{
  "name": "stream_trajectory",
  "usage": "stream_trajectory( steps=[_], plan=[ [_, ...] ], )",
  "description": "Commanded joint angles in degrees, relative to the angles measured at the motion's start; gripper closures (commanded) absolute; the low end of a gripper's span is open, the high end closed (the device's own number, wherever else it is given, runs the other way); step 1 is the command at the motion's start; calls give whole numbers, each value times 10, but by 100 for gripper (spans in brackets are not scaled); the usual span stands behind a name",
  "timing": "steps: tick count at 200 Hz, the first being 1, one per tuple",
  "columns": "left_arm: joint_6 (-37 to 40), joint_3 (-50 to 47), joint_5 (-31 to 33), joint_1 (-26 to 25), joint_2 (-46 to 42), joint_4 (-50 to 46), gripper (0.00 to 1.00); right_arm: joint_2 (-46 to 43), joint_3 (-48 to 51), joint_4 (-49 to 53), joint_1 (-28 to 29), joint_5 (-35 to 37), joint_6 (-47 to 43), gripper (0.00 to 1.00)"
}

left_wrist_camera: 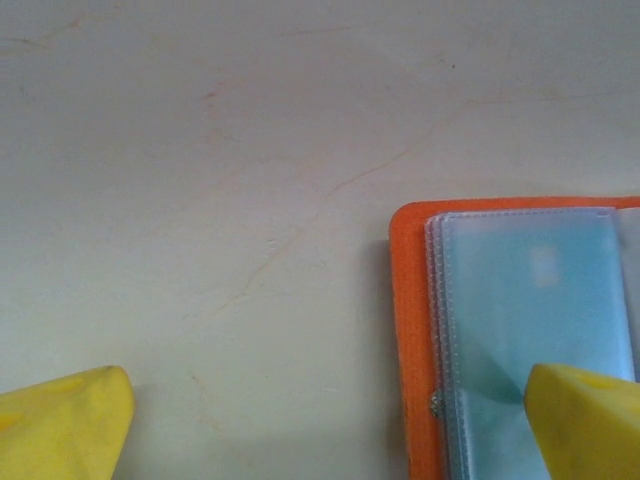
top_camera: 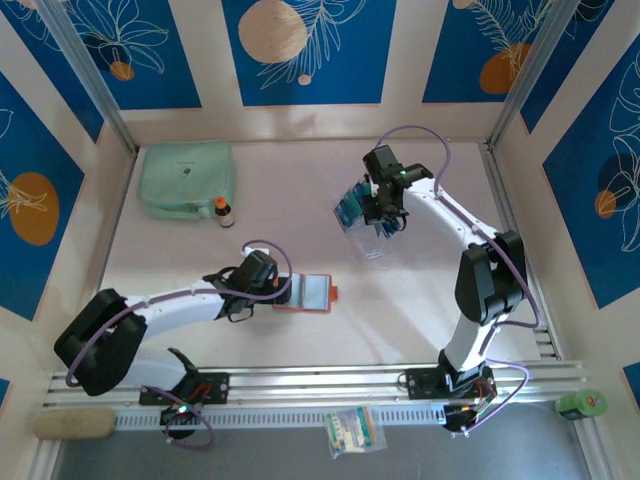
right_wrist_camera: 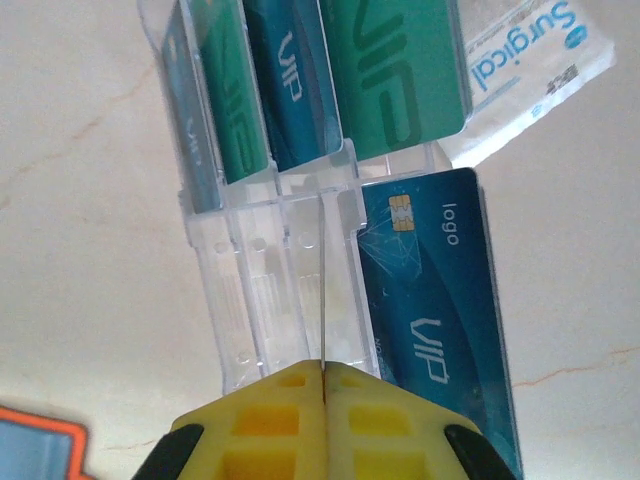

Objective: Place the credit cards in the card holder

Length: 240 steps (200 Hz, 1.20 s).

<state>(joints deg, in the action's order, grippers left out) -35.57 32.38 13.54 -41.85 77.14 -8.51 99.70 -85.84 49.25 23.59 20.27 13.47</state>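
Right gripper (right_wrist_camera: 325, 385) up close: jaws closed on one credit card (right_wrist_camera: 323, 290), seen edge-on.
Other credit cards (right_wrist_camera: 400, 70) stood in a clear rack (right_wrist_camera: 250, 300) at 1 o'clock from the open card holder (top_camera: 305, 292); left gripper (left_wrist_camera: 330, 410) at its 9 o'clock, jaws wide apart.

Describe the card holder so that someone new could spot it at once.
Start at the table centre, beside the left gripper. The card holder lies open and flat there, clear pockets up. Its bright orange border sets it apart from the mint-green pouch and the clear card rack.
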Motion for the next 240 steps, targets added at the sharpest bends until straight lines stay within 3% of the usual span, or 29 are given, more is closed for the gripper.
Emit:
stream_trajectory(
  steps=[1,50,88,108,171,240],
  plan=[
    [7,23,-5,5,-15,-19,0,-41,-25,14,0,-29,1,100],
    [29,49,-10,6,-4,-30,0,-128,36,-44,12,-133,77,100],
    [43,51,-6,6,10,-37,0,-209,201,-228,27,-275,209,100],
    [44,45,-5,6,14,-39,0,-233,298,-355,48,-313,284,100],
    [31,24,3,6,17,-42,0,-211,460,-581,158,-234,385,100],
    [17,11,12,6,15,-52,0,-154,512,-686,207,-176,427,100]
  ],
)
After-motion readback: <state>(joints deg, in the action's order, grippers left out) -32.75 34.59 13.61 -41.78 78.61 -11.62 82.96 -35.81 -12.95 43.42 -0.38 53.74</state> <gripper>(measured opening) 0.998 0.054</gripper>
